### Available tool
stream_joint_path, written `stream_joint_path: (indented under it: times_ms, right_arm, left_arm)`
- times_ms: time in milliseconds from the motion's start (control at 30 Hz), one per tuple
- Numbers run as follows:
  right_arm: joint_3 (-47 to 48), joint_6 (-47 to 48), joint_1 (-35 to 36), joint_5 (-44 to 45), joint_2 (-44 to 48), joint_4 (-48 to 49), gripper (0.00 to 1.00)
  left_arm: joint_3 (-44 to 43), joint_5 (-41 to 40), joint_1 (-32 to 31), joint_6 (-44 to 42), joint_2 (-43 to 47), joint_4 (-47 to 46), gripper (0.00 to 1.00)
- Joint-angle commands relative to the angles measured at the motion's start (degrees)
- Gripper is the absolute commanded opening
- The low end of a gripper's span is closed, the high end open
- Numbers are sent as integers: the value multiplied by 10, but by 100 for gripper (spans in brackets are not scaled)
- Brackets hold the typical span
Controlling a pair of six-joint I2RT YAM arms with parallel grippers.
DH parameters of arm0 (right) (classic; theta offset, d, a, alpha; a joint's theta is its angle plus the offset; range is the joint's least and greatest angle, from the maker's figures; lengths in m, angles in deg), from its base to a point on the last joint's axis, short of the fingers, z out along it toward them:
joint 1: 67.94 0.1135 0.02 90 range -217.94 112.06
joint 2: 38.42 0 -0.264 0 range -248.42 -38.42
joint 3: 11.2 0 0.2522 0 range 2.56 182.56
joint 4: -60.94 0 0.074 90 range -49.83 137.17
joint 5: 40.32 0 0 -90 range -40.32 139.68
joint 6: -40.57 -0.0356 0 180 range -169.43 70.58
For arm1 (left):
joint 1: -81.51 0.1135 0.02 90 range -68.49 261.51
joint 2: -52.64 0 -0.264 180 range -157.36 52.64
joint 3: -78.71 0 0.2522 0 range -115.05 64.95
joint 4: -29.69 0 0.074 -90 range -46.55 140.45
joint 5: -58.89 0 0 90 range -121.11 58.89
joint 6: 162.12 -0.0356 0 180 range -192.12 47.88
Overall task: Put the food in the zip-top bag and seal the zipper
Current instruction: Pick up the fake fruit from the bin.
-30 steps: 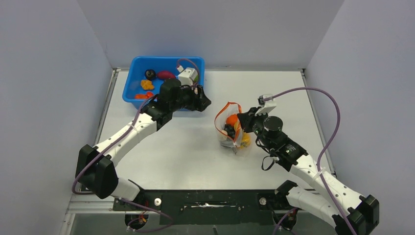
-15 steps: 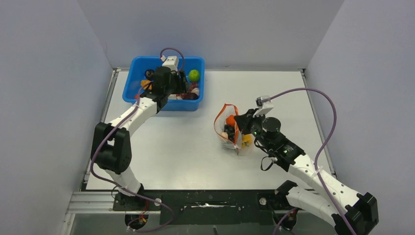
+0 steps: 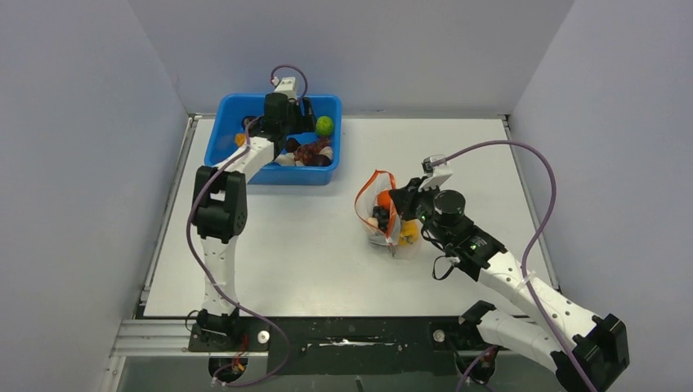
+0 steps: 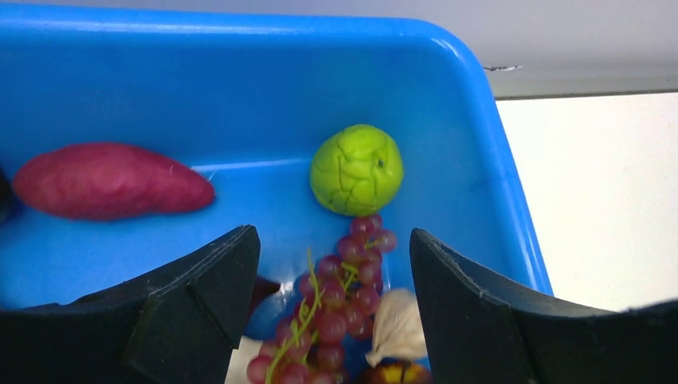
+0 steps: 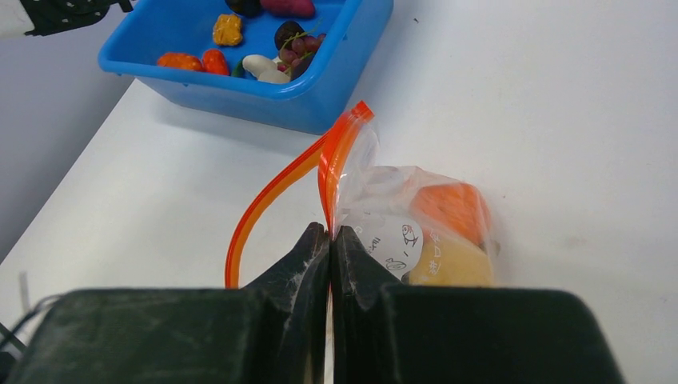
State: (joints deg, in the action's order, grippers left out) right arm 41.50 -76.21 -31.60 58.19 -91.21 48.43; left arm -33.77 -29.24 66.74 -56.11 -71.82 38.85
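Note:
My right gripper [image 5: 329, 234] is shut on the red-orange zipper [image 5: 340, 156] of the zip-top bag [image 5: 416, 228], holding its mouth open at mid-table [image 3: 384, 214]. Orange and yellow food shows inside the bag. My left gripper [image 4: 332, 264] is open and empty inside the blue bin [image 3: 237, 110]. Red grapes [image 4: 344, 288] lie between its fingers. A green ball [image 4: 356, 169] sits just beyond them. A purple sweet potato [image 4: 108, 180] lies at the left. A pale garlic piece [image 4: 400, 324] lies by the right finger.
The bin stands at the table's back left, near the wall. In the right wrist view it holds orange pieces [image 5: 192, 60], a yellow-orange piece [image 5: 227, 29] and dark pieces [image 5: 288, 34]. Purple cables loop above both arms.
My left arm swung from the bin's edge back over the bin and lowered into it, its gripper now open over the grapes. My right gripper kept its hold on the bag, shifting slightly left.

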Motion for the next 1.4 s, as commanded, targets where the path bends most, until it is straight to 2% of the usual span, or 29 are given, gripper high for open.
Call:
stream_joint_path:
  times_ms: [0, 200, 433, 900, 1100, 1267, 1367]
  right_arm:
    - [33, 2, -4, 18, -6, 26, 0]
    - [53, 4, -4, 16, -26, 16, 0]
    - [63, 8, -3, 26, -23, 9, 0]
    - [63, 5, -4, 30, -14, -12, 0]
    - [67, 7, -3, 33, -24, -9, 0]
    - [71, 9, -4, 32, -32, -7, 0]
    - [68, 3, -4, 31, -33, -4, 0]
  left_arm:
    - [-86, 46, 1, -8, -49, -51, 69]
    - [-135, 100, 4, 11, -108, -69, 70]
    - [-159, 105, 6, 20, -147, -74, 69]
    - [-270, 93, 5, 23, -254, -54, 68]
    - [-296, 64, 4, 14, -264, -46, 60]
    - [-290, 54, 5, 13, -258, -42, 42]
    - [-250, 50, 4, 13, -234, -58, 37]
